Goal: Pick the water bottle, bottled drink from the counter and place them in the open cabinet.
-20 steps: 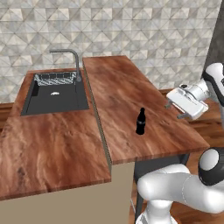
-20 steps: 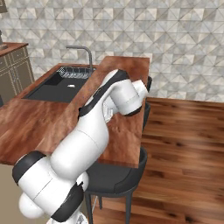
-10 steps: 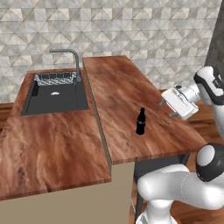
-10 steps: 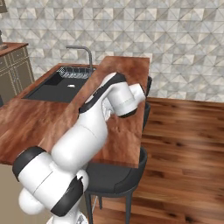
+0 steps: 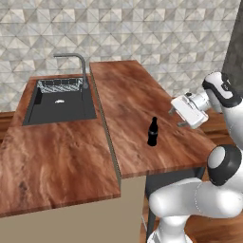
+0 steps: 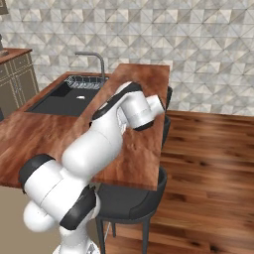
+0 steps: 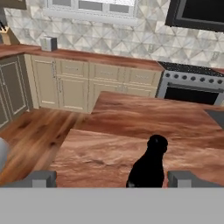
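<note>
A dark sink [image 5: 59, 102] and its curved faucet [image 5: 76, 66] sit at left; the unlabelled bottled drink [image 5: 152, 131] stands upright on the counter [image 5: 133, 104], nothing blocking it. Just right of it, the gripper [image 5: 174, 117] hovers near the counter's edge, jaws wide apart, holding nothing. In the hand view, the bottle [image 7: 148, 166] stands between the fingertips [image 7: 41, 178].

The bottled drink [image 5: 152, 132] is a small, slim black bottle with a long narrow neck, standing upright on the counter [image 5: 133, 95], a reddish-brown wood-grain top on a beige base. In the left base view it sits toward four o'clock on that surface, near the front right edge, well apart from the sink at ten o'clock.
</note>
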You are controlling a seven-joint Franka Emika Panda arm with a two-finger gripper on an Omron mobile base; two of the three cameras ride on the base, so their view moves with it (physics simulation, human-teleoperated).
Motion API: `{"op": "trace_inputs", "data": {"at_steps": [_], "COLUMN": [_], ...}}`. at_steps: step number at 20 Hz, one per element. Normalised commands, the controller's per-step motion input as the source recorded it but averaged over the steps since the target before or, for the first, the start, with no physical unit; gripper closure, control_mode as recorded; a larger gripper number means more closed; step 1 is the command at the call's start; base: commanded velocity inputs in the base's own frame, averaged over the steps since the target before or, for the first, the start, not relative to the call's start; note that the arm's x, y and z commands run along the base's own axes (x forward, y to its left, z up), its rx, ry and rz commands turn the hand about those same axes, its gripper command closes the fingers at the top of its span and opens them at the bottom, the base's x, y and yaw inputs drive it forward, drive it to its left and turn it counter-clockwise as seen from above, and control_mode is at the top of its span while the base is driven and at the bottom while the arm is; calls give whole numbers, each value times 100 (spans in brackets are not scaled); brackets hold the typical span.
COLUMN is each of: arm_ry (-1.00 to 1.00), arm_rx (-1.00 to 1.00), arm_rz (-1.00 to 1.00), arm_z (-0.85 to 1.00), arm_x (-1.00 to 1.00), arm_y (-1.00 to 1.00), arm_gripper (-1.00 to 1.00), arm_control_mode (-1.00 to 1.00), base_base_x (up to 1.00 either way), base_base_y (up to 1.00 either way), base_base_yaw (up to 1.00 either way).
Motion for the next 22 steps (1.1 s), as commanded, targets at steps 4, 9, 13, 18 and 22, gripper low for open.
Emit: {"op": "trace_inputs", "data": {"at_steps": [4,9,13,18,22], "arm_ry": [0,0,0,0,0], "arm_rx": [0,0,0,0,0], "arm_rz": [1,1,0,0,0], "arm_z": [-16,-17,-17,-11,-10], "arm_x": [23,18,25,30,28], "arm_y": [0,0,0,0,-1], "arm_gripper": [-100,-100,-100,-100,-100], "arm_control_mode": [-100,-100,-100,-100,-100], "base_base_x": [0,0,0,0,0], "base_base_y": [0,0,0,0,0], "base_base_yaw": [0,0,0,0,0]}}
